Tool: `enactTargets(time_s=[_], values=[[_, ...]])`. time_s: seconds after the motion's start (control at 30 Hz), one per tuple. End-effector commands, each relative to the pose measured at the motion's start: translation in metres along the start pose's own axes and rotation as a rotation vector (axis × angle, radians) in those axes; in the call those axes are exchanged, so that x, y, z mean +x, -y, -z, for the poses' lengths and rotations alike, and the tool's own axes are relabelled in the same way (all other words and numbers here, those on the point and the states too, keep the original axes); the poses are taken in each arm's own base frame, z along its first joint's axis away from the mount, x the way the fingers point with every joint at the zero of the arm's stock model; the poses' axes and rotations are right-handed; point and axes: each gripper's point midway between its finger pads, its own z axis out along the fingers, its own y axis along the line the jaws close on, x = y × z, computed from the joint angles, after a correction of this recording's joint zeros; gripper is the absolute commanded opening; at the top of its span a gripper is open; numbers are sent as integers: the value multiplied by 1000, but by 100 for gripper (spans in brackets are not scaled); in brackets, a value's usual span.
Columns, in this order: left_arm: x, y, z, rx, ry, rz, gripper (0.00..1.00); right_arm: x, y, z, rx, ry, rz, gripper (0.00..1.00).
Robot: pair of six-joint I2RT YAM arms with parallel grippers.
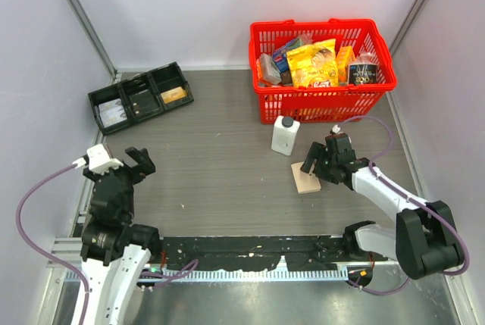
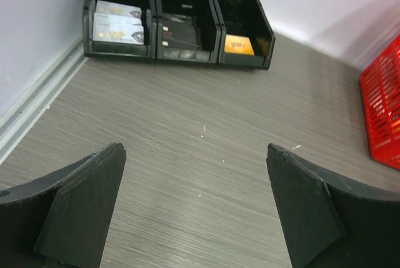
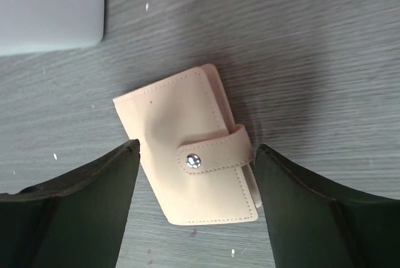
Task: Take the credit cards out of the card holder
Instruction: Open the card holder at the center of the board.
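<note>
1. Table [image 1: 220,181] edges: pale walls close in the grey wood-grain surface at the left, back and right, with a metal rail along the foot of the left wall.
2. Open floor runs across the middle, between the left gripper [image 1: 125,164] and the right gripper [image 1: 314,167], which stand well apart.
3. At the back left corner sits a black tray [image 1: 140,96] of three compartments, angled to the wall. In the left wrist view the tray [image 2: 153,18] holds cards in each compartment.
4. At the back right a red basket [image 1: 318,101] full of packets takes up the corner. A white bottle [image 1: 285,135] stands upright just in front of it, leaving a narrow gap.
5. The left gripper [image 2: 194,149] hangs over bare table with its jaws spread as wide as they go and nothing between them.
6. The card holder [image 1: 307,179] lies flat on the table, just beside the white bottle on its near side, right of centre.
7. The right gripper [image 3: 197,148] sits low over the card holder [image 3: 190,168], jaws wide apart, one finger on each side of it. It has hold of nothing, and whether the fingertips touch the holder's edges cannot be told.
8. The holder is pale tan with stitched edges, folded closed, and turned at a slant to the fingers. A tan strap wraps over one long edge and is fastened by a small silver snap.
9. The bottle [image 3: 50,9] shows as a white rounded block at the upper left of the right wrist view, apart from the holder.
</note>
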Motion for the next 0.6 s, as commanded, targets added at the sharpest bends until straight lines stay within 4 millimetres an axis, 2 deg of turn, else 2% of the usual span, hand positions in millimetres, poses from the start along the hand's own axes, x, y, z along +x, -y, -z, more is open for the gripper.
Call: enactTargets(time_s=[0.0, 0.13, 0.3, 0.4, 0.57], values=[[11, 20, -7, 25, -165, 38, 100, 9, -21, -7, -131, -54, 26, 74], [45, 33, -17, 8, -438, -32, 100, 31, -25, -8, -169, -101, 43, 71], [68, 49, -16, 18, -652, -28, 100, 53, -40, -6, -177, -94, 119, 70], [79, 64, -12, 99, -709, -3, 100, 65, -62, -4, -214, -70, 175, 69], [93, 97, -4, 279, -693, 179, 100, 80, -100, -5, -272, -49, 245, 69]])
